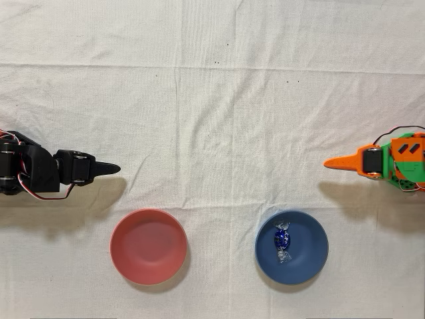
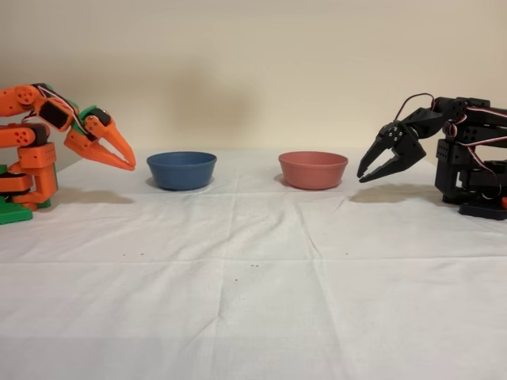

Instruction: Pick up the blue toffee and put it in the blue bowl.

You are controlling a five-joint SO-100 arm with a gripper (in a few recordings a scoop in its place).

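The orange arm is built from orange printed segments, with black servos, green base parts and thin red-and-white cables.

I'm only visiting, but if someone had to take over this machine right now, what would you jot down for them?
Orange arm's hand: shut, holding nothing, pulled back near its base, clear of the bowls.
Blue toffee: lying inside the blue bowl, as the overhead view shows.
Red-pink bowl: holds nothing.
Done: the toffee is in the right bowl.
Left: nothing that I can see; the black arm is idle.
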